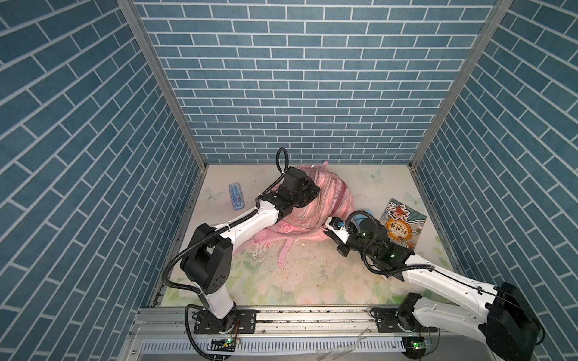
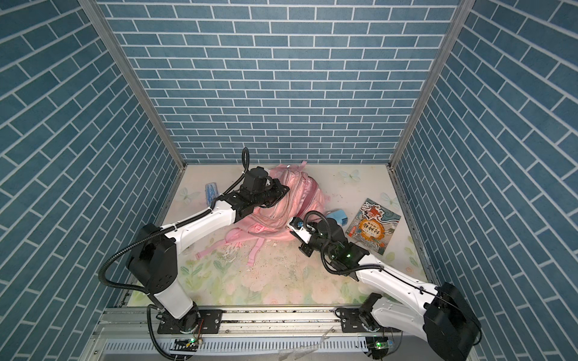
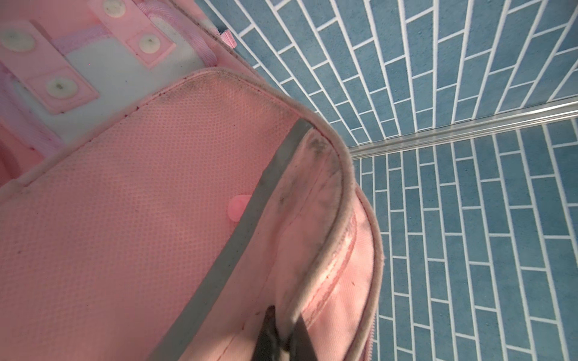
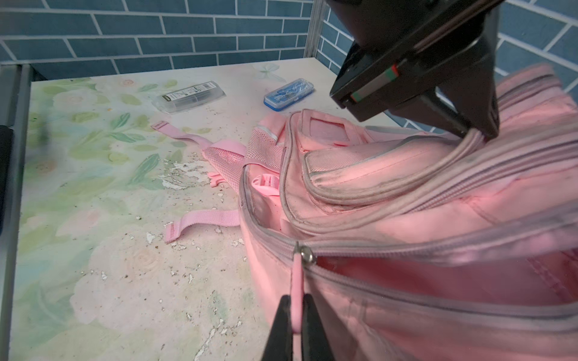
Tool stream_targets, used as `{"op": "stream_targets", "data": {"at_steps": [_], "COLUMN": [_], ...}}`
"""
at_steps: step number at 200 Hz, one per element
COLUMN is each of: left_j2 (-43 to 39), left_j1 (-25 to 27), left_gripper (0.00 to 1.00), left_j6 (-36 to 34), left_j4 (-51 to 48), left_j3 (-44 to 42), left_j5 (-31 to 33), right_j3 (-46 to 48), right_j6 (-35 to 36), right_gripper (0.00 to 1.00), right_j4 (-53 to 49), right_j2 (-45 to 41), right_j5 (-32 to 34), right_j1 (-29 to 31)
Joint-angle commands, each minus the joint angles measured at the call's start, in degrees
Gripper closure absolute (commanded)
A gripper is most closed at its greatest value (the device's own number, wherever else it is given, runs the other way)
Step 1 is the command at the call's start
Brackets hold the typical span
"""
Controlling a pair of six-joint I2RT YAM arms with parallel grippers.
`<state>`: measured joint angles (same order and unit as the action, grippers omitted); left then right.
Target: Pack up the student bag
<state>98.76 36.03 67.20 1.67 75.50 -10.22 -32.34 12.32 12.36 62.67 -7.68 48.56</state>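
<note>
Student bag (image 1: 316, 203) is seen near the table's (image 1: 312, 281) back edge, long axis back-to-front, straps (image 1: 283, 253) trailed frontward. It is pinched by the left gripper (image 4: 478, 132), its zipper pull (image 4: 296, 281) by the right gripper (image 4: 296, 322); open room is found frontward.

Pink student bag (image 1: 328, 203), soiled, slumped at mid-rear of the tabletop (image 1: 312, 275); main zipper (image 4: 308, 254) partly open, straps (image 4: 203, 218) trailing forward.

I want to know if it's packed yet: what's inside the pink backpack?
Through the open zipper of the student bag, only pink lining shows. Deeper inside is covered by the fabric, so any contents cannot be seen.
</note>
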Motion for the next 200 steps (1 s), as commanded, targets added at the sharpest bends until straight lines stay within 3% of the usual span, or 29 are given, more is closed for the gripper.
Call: {"op": "stream_targets", "data": {"at_steps": [1, 27, 87, 139, 182, 200], "left_j2": [-0.24, 0.50, 2.14, 4.12, 4.86, 4.91], "left_j1": [-0.42, -0.30, -0.32, -2.63, -3.68, -4.16], "left_gripper": [1.00, 1.00, 1.00, 1.00, 1.00, 1.00], "left_j6": [4.24, 5.92, 3.82, 4.48, 3.12, 2.86], "left_j4": [10.56, 12.13, 10.14, 12.54, 10.85, 10.44], "left_j3": [3.34, 4.71, 10.53, 13.58, 17.33, 17.49], "left_j5": [1.51, 2.02, 1.99, 0.95, 1.65, 1.93], "right_j3": [0.60, 0.06, -1.49, 1.71, 3.19, 4.62], "right_j6": [-1.25, -2.67, -5.76, -2.85, -5.76, -4.81], "right_gripper": [1.00, 1.00, 1.00, 1.00, 1.00, 1.00], "right_j4": [5.31, 8.58, 13.78, 24.88, 27.94, 29.00], "right_j2": [1.50, 5.07, 12.45, 13.27, 11.90, 10.19], "right_j5": [7.87, 13.74, 16.01, 7.62, 15.84, 16.23], "right_j1": [2.27, 4.06, 6.58, 9.00, 9.74, 9.78]}}
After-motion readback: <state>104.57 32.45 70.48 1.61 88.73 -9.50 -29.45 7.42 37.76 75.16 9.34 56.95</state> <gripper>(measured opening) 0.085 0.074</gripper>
